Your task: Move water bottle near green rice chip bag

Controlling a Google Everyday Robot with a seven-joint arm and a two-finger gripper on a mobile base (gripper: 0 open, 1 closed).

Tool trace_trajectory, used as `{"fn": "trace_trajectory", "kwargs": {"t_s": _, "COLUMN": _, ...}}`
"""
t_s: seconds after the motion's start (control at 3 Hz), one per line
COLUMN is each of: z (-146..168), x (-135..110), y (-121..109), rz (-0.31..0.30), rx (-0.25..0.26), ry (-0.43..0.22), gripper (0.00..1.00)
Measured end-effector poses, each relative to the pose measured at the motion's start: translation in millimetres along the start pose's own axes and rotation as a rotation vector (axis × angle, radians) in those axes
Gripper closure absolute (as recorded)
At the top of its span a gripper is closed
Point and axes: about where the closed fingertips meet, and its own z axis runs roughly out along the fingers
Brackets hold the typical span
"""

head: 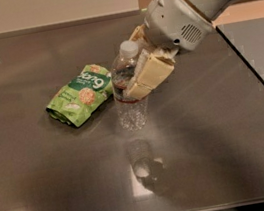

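Note:
The water bottle is a small clear bottle with a white cap, held upright above the dark table just right of the green rice chip bag. The bag is a crinkled bright green pouch lying flat at centre left. My gripper comes in from the upper right and is shut on the bottle's upper body, its cream-coloured fingers wrapped around the label area. The bottle's base is clear of the table surface.
The dark glossy table shows the bottle's reflection in front. The table's right edge runs diagonally at the right. The small black packet is hidden behind my arm.

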Motion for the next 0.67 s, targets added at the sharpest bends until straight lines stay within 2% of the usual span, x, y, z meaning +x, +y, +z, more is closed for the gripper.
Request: {"fn": "trace_trajectory", "kwargs": {"t_s": 0.67, "z": 18, "x": 2, "y": -38, "rz": 0.012, "rx": 0.022, "ry": 0.035, "gripper": 1.00}}
